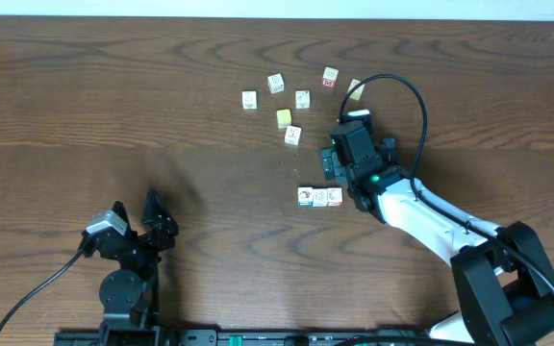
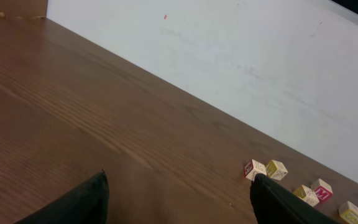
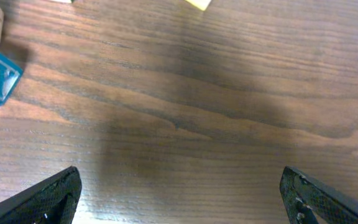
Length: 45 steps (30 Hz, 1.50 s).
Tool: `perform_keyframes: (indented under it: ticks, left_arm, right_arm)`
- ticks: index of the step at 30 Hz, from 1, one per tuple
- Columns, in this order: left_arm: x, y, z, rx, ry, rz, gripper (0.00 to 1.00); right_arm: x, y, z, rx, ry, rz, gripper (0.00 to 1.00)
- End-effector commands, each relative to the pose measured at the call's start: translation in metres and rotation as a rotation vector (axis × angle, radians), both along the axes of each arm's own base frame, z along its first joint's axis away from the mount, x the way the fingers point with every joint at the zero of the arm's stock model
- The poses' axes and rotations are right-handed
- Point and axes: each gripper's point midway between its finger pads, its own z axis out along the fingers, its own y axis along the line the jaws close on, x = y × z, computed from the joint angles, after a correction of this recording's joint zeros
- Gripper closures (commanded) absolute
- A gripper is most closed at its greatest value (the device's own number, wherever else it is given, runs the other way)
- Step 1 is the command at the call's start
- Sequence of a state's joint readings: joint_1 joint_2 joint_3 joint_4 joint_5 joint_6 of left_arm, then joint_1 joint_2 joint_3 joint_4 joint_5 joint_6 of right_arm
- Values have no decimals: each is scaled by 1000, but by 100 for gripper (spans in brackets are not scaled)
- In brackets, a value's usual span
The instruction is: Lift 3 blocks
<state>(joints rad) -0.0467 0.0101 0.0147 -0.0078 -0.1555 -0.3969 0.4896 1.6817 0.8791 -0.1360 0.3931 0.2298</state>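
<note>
The surface (image 1: 85, 96) is dark brown wood with long wavy grain and a dull sheen. The blocks (image 1: 320, 196) are tiny pale wooden cubes, sharp-edged, with little pictures on top and coloured trim. They sit in a tight row of three, sides touching, near the middle of the surface. The right tool (image 3: 179, 177), black with matt, textured fingers (image 3: 48, 196), has its jaws spread wide and holds nothing. The row lies just beside its wrist, on its left. Farther off, other small cubes (image 1: 275, 84) lie scattered, a plain yellow cube (image 1: 284, 117) among them. The left tool (image 2: 179, 183) is likewise spread wide and empty, well apart from the row.
</note>
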Motion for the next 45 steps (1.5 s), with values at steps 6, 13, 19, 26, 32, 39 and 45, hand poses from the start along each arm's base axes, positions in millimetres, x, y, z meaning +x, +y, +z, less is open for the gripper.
perform_keyframes:
  ticks: [6, 13, 19, 26, 32, 39, 45]
  left_arm:
    - [-1, 0, -17, -3, 59, 0, 27]
    - [-1, 0, -17, -3, 58, 0, 27]
    - [-1, 0, -17, -2, 58, 0, 27]
    - [-1, 0, -17, -3, 58, 0, 27]
    - [-1, 0, -17, -3, 59, -1, 27]
    - [-1, 0, -17, -3, 59, -1, 27]
    - [-1, 0, -17, -3, 58, -1, 27]
  right_arm:
    - [-22, 3, 66, 78, -121, 36, 1]
    - [-64, -47, 115, 181, -378, -86, 1]
    - [-91, -82, 135, 223, -539, -112, 1]
    - [-109, -126, 185, 295, -757, -107, 1]
    - [-138, -160, 208, 223, -905, -172, 1]
    - [-146, -153, 184, 241, -974, -126, 1]
    - [-142, -154, 152, 242, -944, -125, 1]
